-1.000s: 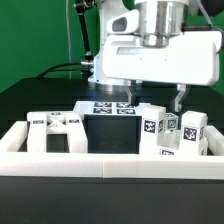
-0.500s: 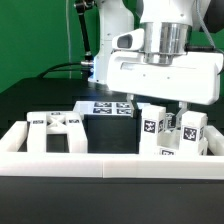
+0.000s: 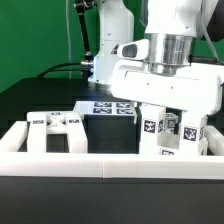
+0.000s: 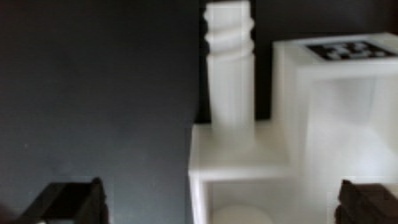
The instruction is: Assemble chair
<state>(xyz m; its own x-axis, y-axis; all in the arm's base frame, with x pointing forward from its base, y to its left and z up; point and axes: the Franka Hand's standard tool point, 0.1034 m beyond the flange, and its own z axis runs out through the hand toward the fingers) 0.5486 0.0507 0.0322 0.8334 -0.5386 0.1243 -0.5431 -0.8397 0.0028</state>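
The claw hung wide open over the chair parts bunched at the exterior view's lower right, just behind the rail on the black desk. In the wrist view its two dark fingertips stood well apart with a white leg between them. Neither visibly touched it, and nothing was held. A threaded peg stuck out of the leg's end, and a tagged block lay just beside it. An open frame sat at the lower left, well apart. The pieces looked like stiff, light, matte plastic, so I judged them sturdy but easy to topple or twist in a grip. The flat sides of the leg's blocky body seemed the place to pinch, not the thin peg. The neighbouring block left little room for one finger.
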